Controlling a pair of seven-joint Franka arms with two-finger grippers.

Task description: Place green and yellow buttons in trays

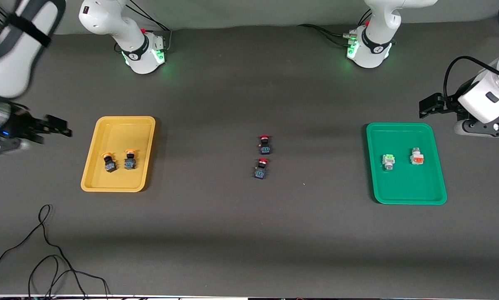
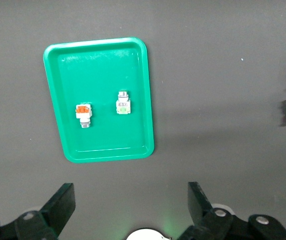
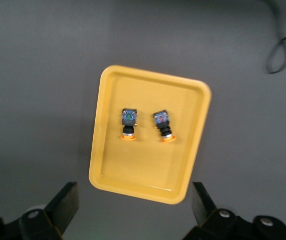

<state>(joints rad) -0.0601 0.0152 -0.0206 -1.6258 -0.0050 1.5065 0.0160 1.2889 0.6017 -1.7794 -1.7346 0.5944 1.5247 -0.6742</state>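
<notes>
We see the yellow tray (image 1: 118, 125) toward the right arm's end of the table, w/ two yellow-orange capped buttons (image 1: 110, 162) lying in it side by side, black bodies, apart from each other and from the rim. In the right wrist view the same tray (image 3: 148, 87) shows whole, both buttons (image 3: 128, 122) near its middle.

The green tray (image 1: 405, 193) sits toward the left arm's end. Inside: a white-grey button w/ green face (image 1: 388, 161) and, beside it, a white-grey button w/ orange face (image 1: 417, 157), the two apart, neither touching the rim. The left wrist view shows that tray (image 2: 100, 150) w/ the green-faced one (image 2: 123, 103) and the orange-faced one (image 2: 84, 113) (both lying on their sides, as far as we can tell).

Btwn the trays, on the bare table (image 1: 249, 241) near its middle, two red-capped buttons (image 1: 264, 143) lie one nearer the front camera than the other, close but not touching.

Right gripper (image 1: 58, 125) hangs in the air just off the yellow tray, at the table's edge on that arm's end; fingers spread wide, nothing btwn them. Left gripper (image 1: 428, 106) hangs in the air near the green tray's corner nearest the bases; fingers (image 2: 62, 205) also spread wide, holding nothing.

A black cable (image 1: 45, 250) loops on the table nearest the front camera, at the right arm's end.
</notes>
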